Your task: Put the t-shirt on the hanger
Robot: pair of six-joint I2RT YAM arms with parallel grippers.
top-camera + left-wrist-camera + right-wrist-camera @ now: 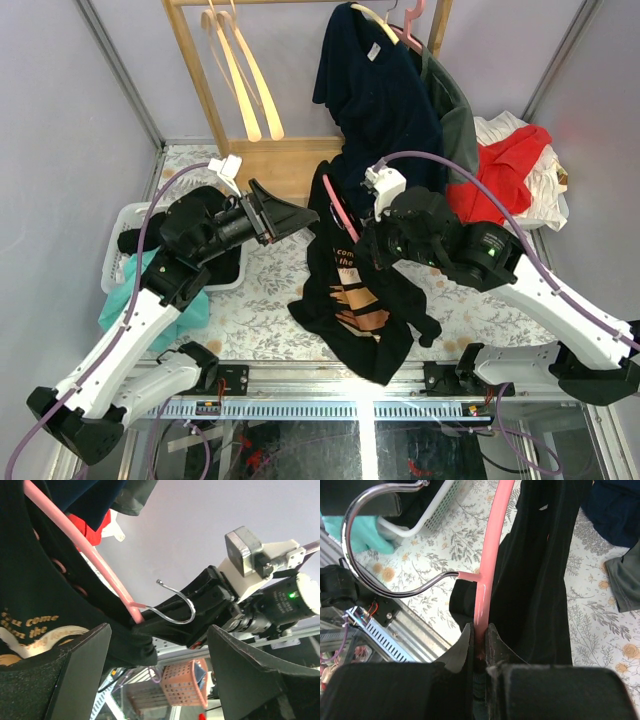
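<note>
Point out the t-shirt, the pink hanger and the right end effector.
t-shirt (355,305): top external view, on the tan print.
hanger (492,540): right wrist view, on its pink arm.
right end effector (479,634): right wrist view, between fingertips clamping the hanger.

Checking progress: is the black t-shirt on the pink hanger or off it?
Partly on: the t-shirt drapes over one arm of the hanger, which the right fingers pinch. The other arm: cannot tell.

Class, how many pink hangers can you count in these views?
2. One pink hanger, carrying the black t-shirt, is clamped in the right gripper. The other pink hanger hangs beside the navy shirt. Clothes may hide more.
</note>
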